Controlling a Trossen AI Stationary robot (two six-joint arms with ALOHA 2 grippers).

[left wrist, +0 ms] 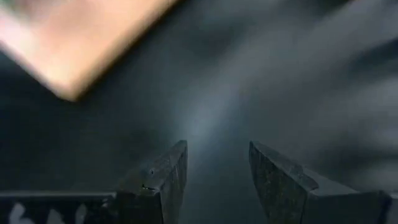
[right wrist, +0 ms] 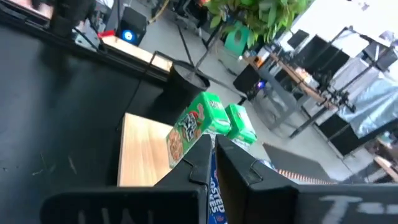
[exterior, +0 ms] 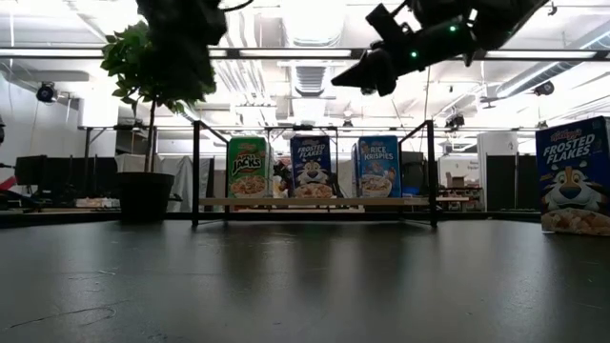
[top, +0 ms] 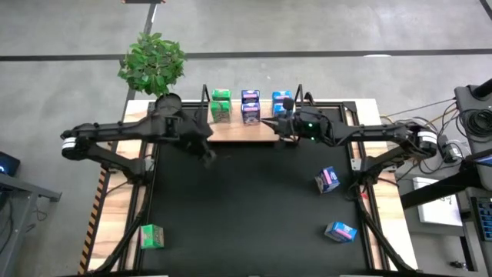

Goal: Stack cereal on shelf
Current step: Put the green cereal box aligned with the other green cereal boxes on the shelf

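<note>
The shelf [top: 242,132] [exterior: 315,202] is a light wood board with thin black uprights at the table's far middle. A green carton [top: 221,105] [exterior: 248,167], a purple-blue one [top: 250,105] [exterior: 312,167] and a blue one [top: 281,100] [exterior: 378,167] stand upright on it. A second green carton [right wrist: 239,121] shows behind the first [right wrist: 199,124]. My left gripper [top: 207,154] [left wrist: 217,168] is open and empty over the black table, just off the board's near left corner [left wrist: 81,43]. My right gripper [top: 267,123] [exterior: 348,81] [right wrist: 214,152] is shut and empty, above the board's near edge, pointing at the cartons.
Three cartons lie loose on the black table: a blue-pink one [top: 327,179] right of the middle, a blue one [top: 340,231] near the right front, a green one [top: 152,236] near the left front. A potted plant [top: 152,61] [exterior: 152,67] stands beyond the shelf's left end.
</note>
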